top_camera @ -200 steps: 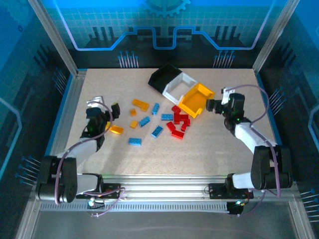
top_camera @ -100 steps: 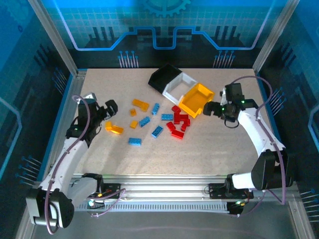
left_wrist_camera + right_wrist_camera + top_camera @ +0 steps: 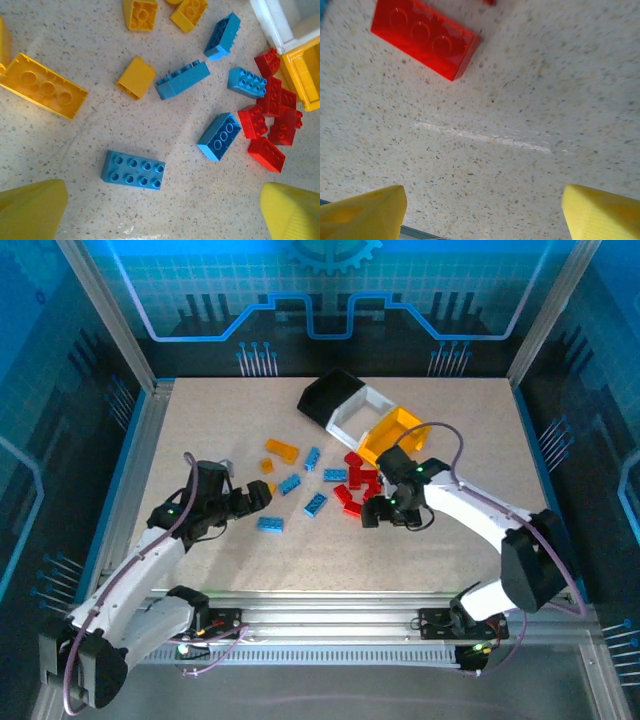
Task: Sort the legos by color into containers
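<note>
Approach step, no pick yet. Left claw (image 3: pixel 256 500) is released wide and empty, hovering over a blue two-by-four brick (image 3: pixel 133 169). Right claw (image 3: pixel 372 512) is parted and empty, low over the surface (image 3: pixel 450 540), with a red brick (image 3: pixel 425 37) just ahead. Black bin (image 3: pixel 328 395), white bin (image 3: pixel 358 412) and yellow bin (image 3: pixel 395 435) sit beyond. Next, likely: centre each claw over its brick, descend, clench.
</note>
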Action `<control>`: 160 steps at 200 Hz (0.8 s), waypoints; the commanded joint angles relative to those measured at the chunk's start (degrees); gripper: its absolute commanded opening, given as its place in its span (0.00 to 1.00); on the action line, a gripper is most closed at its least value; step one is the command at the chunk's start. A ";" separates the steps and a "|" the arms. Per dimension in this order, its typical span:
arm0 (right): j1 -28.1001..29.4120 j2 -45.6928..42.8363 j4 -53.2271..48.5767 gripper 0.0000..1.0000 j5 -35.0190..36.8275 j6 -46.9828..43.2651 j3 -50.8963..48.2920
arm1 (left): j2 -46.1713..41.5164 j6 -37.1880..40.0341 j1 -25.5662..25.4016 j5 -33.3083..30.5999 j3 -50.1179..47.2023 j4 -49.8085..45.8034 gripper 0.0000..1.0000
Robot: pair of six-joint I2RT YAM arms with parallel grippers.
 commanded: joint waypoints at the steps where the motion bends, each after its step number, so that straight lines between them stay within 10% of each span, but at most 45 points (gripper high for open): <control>1: 1.77 3.27 1.12 0.80 0.57 2.02 2.71 | 0.55 -2.25 -0.38 2.13 -0.63 -0.53 0.99; 160: 2.33 22.31 3.67 0.86 -3.78 -1.30 18.15 | 1.90 0.03 -0.39 1.39 -0.11 -1.82 0.99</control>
